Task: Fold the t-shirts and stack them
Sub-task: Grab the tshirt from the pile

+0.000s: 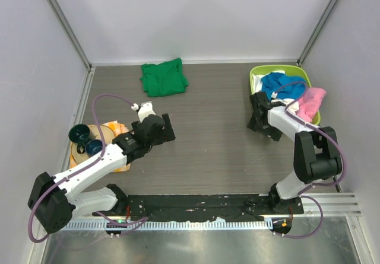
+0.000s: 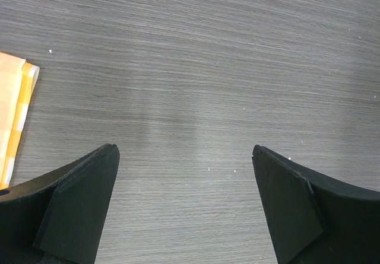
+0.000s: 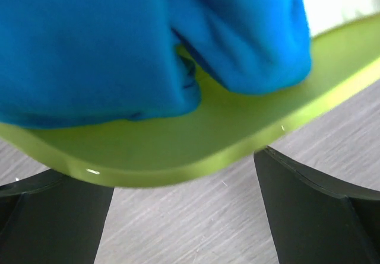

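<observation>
A plain green cotton t-shirt lies by itself on the far part of the dark grey wood-grain table. It is gathered into a rough, rumpled square with uneven edges, and one corner juts up at the top. The other shirts sit in a lime-green plastic basket at the far right of the table. A bright blue t-shirt is bunched in a soft heap in the middle, and its folds bulge up to the rim. A pink t-shirt lies crumpled at the basket's right side and is partly draped over the edge. A piece of white shirt fabric shows beside the blue one, but no print can be made out on it.

The right gripper hangs just in front of the basket's near left corner. Its jaws are spread fully wide with nothing between them. In the wrist view the basket's rim and the blue cloth fill the space just beyond the fingertips.

The left gripper is also spread wide and holds nothing, and it sits well above bare table at the left centre. Just to its left lies a small orange-yellow checked cloth. Two dark teal mugs rest near that cloth at the table's left edge.
</observation>
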`<action>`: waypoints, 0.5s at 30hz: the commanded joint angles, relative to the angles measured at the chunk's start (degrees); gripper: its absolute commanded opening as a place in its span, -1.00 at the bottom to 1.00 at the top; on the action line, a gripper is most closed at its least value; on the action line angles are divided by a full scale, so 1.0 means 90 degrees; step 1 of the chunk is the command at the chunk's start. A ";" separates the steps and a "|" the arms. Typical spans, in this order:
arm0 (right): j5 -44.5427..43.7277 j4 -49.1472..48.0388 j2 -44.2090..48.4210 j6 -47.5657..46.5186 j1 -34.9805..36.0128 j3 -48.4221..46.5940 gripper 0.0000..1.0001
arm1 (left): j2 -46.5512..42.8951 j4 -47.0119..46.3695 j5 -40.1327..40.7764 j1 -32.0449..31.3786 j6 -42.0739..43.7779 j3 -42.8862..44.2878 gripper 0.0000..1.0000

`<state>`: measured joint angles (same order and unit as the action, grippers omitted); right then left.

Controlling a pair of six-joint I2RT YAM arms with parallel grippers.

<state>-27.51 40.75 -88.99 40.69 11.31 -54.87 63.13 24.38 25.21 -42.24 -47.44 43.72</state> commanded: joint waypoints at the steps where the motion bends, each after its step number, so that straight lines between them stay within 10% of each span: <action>1: -0.0118 -0.0572 -0.0531 -0.0428 -0.0172 -0.0631 0.99 | 0.0104 -0.0072 0.0236 0.0025 0.0154 0.0298 1.00; 15: -0.0079 -0.0876 -0.2405 -0.1190 -0.0827 -0.2650 1.00 | 0.0631 -0.0267 0.0236 0.0035 0.0232 0.0405 1.00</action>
<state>-27.42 35.81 -107.04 32.56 4.75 -70.96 67.94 24.18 25.91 -42.24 -46.02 44.86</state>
